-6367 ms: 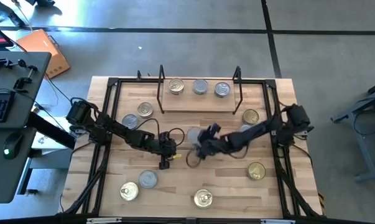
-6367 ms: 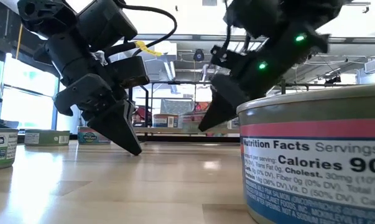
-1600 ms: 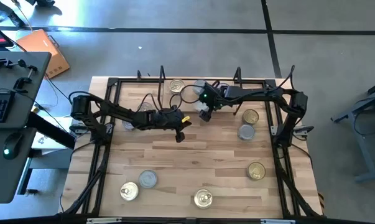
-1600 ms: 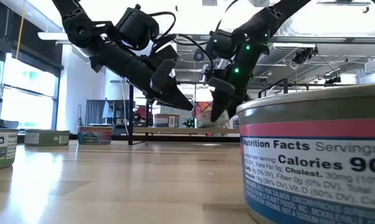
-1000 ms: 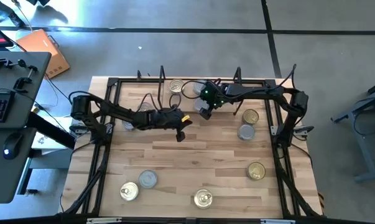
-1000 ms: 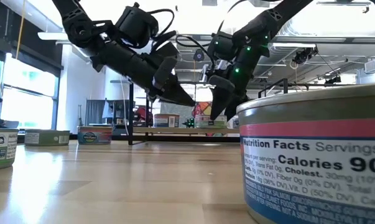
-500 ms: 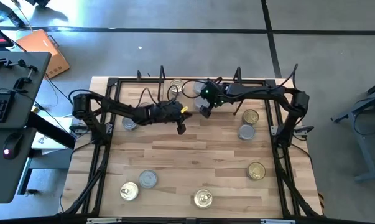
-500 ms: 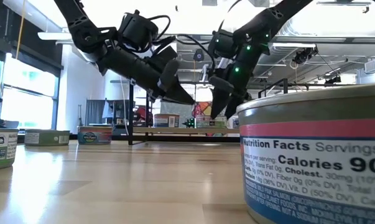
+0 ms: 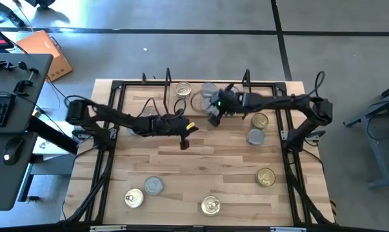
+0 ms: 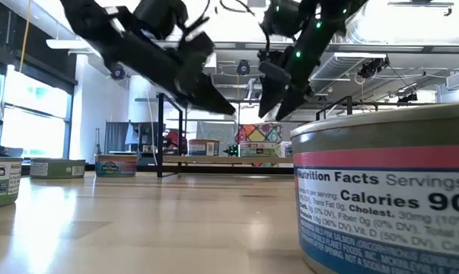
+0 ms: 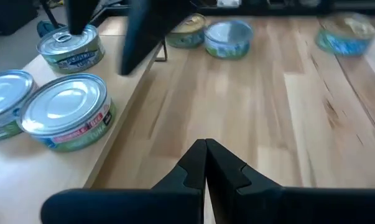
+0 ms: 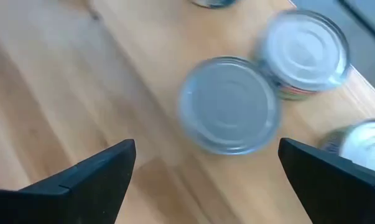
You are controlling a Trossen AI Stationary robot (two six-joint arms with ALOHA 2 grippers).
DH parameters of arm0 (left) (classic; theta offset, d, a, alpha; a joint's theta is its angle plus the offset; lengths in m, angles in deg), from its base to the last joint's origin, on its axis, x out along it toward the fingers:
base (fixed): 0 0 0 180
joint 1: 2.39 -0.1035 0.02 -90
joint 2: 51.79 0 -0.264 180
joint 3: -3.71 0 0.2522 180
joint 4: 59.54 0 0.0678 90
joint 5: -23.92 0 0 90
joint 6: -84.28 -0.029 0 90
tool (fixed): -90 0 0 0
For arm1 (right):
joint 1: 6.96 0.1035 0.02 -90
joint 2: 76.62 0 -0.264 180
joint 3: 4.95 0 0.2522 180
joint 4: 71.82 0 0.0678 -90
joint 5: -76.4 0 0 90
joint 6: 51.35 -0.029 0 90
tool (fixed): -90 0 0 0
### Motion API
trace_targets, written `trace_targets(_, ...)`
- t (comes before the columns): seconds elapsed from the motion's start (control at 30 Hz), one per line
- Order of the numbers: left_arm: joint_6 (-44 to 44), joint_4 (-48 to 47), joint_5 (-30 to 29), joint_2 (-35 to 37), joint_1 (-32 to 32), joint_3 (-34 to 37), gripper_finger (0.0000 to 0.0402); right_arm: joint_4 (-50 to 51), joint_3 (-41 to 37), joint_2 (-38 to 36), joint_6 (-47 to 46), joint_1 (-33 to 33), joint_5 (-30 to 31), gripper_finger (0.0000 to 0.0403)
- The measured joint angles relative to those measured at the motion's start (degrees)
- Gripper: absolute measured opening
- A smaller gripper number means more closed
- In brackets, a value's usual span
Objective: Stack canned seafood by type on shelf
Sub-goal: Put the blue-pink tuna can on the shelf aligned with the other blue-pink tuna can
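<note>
Right gripper (image 9: pixel 213 118) hangs just in front of the shelf (image 9: pixel 207 107), jaws spread wide, nothing between them. In its wrist view the fingers (image 12: pixel 87 177) frame a grey-lidded tin (image 12: pixel 229 104) on the wood below, with a second silver-lidded tin (image 12: pixel 306 51) touching it and a third partly cut off at the frame edge.

Left gripper (image 9: pixel 184 140) sits mid-tabletop, in front of the shelf's left end – jaws pressed together, empty, raised above the wood. Its wrist view shows the fingertips (image 11: pixel 206 149) meeting in a point over bare planks.

Tins on the shelf: a gold-lidded tin (image 9: pixel 183 89) at the left end, with a grey one (image 9: pixel 206 91) beside it, part hidden by the right arm.

Loose tins on the tabletop (image 9: pixel 200 167):
- two by the right edge – gold (image 9: pixel 260 121), grey (image 9: pixel 255 136)
- one gold farther front right (image 9: pixel 266 176)
- front row: gold (image 9: pixel 134 198), grey (image 9: pixel 153 186), gold (image 9: pixel 211 206)
- low view has one big labelled tin (image 10: pixel 389 194) up close.
</note>
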Motion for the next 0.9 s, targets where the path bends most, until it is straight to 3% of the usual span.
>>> trace_targets(0.1, -1.79, -8.22, -3.30, 5.22, 3.25, 0.06, 0.0000, -2.63, -2.15, -0.04, -1.05, 5.99, 4.33, 0.0387)
trace_targets(0.3, -2.14, -18.92, -9.46, 16.06, 10.61, 4.69, 0.0000, -18.33, -9.49, 0.28, -4.69, 18.30, 12.60, 0.0387)
trace_targets(0.43, -0.65, -22.13, -10.93, 22.01, 14.63, 9.07, 0.0000, -19.51, -11.26, 0.31, -8.96, 23.20, 22.02, 0.0387)
trace_targets(0.67, 3.15, -25.71, -12.03, 27.61, 18.71, 12.42, 0.0000, -12.25, -3.44, 0.31, -5.62, 20.19, 14.06, 0.0374)
trace_targets(0.9, 17.22, -48.61, -12.01, 34.92, 27.64, 12.39, 0.0000, -27.09, -4.84, 1.71, 5.08, 21.86, 4.21, 0.0343)
